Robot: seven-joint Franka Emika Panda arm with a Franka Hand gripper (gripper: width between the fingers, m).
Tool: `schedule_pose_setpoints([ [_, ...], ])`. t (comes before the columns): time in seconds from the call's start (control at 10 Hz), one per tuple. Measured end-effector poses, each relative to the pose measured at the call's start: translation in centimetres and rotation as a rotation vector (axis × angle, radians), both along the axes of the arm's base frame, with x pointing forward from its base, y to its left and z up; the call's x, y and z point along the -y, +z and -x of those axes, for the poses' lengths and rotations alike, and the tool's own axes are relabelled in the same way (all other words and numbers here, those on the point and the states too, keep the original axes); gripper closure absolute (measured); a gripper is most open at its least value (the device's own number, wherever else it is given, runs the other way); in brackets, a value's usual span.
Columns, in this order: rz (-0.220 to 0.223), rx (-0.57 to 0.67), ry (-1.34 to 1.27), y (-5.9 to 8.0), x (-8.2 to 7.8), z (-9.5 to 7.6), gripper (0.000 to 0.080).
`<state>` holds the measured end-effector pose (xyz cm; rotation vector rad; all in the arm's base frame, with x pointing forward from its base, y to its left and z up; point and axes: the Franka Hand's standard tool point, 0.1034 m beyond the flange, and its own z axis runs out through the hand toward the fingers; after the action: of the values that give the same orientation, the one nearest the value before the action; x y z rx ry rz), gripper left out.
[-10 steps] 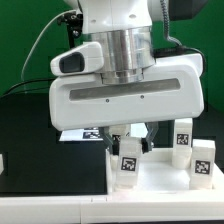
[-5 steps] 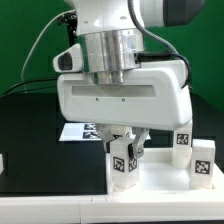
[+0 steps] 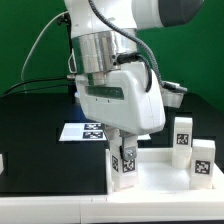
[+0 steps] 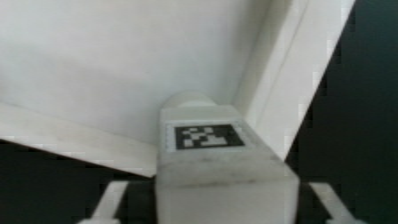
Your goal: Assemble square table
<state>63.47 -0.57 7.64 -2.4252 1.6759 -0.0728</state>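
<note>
Black tabletop (image 3: pixel 30 130) fills the scene, with green backdrop behind. The marker board (image 3: pixel 85 130) lies flat at centre. The pincer (image 3: pixel 124 158) points downward and is closed on a white leg (image 3: pixel 123 165), which stands upright with its tag facing the camera. The wrist view shows this leg (image 4: pixel 214 150) between the two fingers (image 4: pixel 111 200). It stands on the white square top (image 3: pixel 160 178), near that top's left edge in the exterior view. Two more legs (image 3: pixel 183 136) (image 3: pixel 203 160) stand at the exterior view's right.
</note>
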Motion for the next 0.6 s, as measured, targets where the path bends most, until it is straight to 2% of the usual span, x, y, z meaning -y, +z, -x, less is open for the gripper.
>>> schedule_pose_setpoints([
  [0.2,0.072,0.009,0.421,0.08,-0.16,-0.28,0.0252],
  [0.3,0.087,0.003,0.58,0.11,-0.81,-0.37,0.0182],
  [0.6,0.111,0.032,0.761,0.04,-0.61,-0.4,0.0151],
])
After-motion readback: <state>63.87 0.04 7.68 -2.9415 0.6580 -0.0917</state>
